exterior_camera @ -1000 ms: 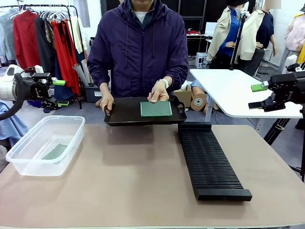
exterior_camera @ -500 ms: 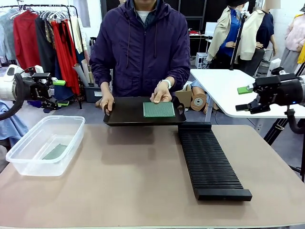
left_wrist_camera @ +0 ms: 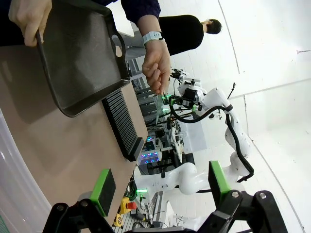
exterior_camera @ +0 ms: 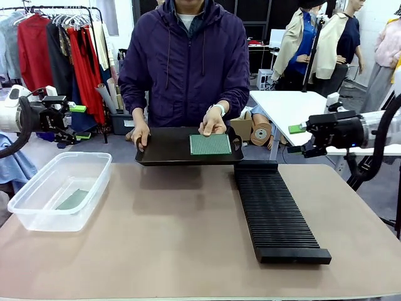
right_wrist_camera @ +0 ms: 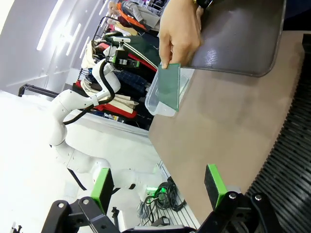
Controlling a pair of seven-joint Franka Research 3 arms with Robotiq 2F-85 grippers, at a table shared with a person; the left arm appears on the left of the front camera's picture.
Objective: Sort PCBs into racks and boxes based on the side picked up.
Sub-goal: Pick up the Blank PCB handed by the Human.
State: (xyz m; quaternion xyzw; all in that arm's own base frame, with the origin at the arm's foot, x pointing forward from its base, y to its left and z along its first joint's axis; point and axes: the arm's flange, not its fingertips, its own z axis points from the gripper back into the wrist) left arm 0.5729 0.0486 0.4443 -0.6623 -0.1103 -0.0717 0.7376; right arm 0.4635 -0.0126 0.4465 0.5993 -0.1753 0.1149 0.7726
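PCB (exterior_camera: pixel 210 144): upper middle, held up by person's hand (exterior_camera: pixel 212 123), long side across | right claw (exterior_camera: pixel 294 139): to its right, nearer, fingers apart | left claw (exterior_camera: pixel 79 121): far left, fingers apart

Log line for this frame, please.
person's hand: holds PCB by edge over tray | right hand: open, raised right of tray | left hand: open, raised beyond box | box: another PCB inside

A green PCB (exterior_camera: pixel 210 144) is seen against a plain black tray (exterior_camera: pixel 164 150). At four o'clock, a black rack (exterior_camera: pixel 274 210) is lined with fine parallel ribs. At nine o'clock, a second PCB (exterior_camera: pixel 72 199) shows dull green through a colourless tub (exterior_camera: pixel 59 188). The tabletop (exterior_camera: pixel 175 244) is tan. The left tool (exterior_camera: pixel 78 121) and right tool (exterior_camera: pixel 294 139) are black, with green pads (exterior_camera: pixel 296 129).
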